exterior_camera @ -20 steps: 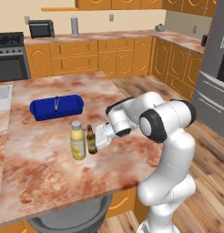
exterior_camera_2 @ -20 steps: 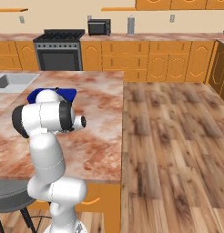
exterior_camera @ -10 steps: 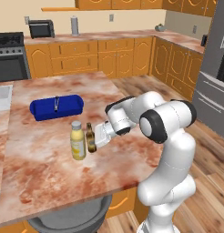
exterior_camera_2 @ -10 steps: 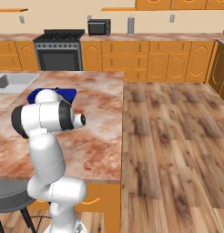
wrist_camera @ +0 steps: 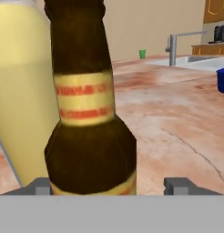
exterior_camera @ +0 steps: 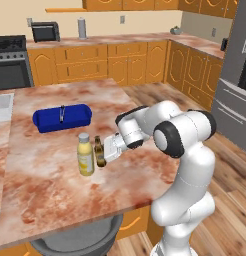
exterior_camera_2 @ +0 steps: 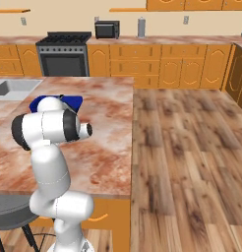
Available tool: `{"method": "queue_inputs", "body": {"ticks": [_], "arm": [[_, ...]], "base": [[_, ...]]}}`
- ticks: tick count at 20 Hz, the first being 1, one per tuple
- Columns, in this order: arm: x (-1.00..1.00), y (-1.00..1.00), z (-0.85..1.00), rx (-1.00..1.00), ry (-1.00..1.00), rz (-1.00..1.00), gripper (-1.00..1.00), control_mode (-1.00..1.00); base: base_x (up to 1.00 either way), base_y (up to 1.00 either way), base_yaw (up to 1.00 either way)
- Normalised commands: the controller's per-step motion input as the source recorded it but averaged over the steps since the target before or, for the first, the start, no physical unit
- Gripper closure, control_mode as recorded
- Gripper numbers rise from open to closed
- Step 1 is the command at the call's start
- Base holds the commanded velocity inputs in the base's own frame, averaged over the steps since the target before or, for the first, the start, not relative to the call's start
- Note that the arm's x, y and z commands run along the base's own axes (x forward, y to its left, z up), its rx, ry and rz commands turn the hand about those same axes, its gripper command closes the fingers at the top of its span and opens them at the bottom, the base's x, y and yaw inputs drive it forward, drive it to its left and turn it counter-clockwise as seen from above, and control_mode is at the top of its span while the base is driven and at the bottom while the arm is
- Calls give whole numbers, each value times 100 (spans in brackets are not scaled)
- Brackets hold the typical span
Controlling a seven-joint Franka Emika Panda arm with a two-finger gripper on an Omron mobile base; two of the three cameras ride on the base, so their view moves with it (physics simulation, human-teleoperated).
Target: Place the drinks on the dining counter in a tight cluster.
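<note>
On the dining counter (exterior_camera: 55,185) a slim dark brown bottle (exterior_camera: 99,152) stands upright, right beside a wide yellow bottle (exterior_camera: 85,154) with a grey cap. My gripper (exterior_camera: 108,150) reaches in level from the right and is open around the brown bottle. In the hand view the brown bottle (wrist_camera: 89,113) rises between the spread fingertips (wrist_camera: 180,185), with a clear gap on its right side. The yellow bottle (wrist_camera: 22,91) stands just behind it on the left, close to touching.
A long blue box (exterior_camera: 62,117) lies on the counter behind the bottles, and shows past my arm from the right (exterior_camera_2: 69,102). A sink (exterior_camera_2: 15,87) with a faucet (wrist_camera: 174,45) is at the counter's far left. A grey stool (exterior_camera: 75,240) stands under the front edge.
The jaws have spread apart off the brown bottle. The arm and both bottles stay where they were.
</note>
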Motion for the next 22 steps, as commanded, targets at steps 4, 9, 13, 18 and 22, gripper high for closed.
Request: {"method": "queue_inputs", "body": {"ticks": [4,9,13,18,22], "arm": [[0,0,0,0,0,0,-100,-100],[0,0,0,0,0,0,-100,-100],[0,-16,0,0,2,0,-100,-100],[0,-22,0,0,2,0,-100,-100],[0,-16,0,0,1,0,-100,-100]], "base": [[0,0,0],[0,0,0],[0,0,0],[0,0,0],[0,0,0]]}}
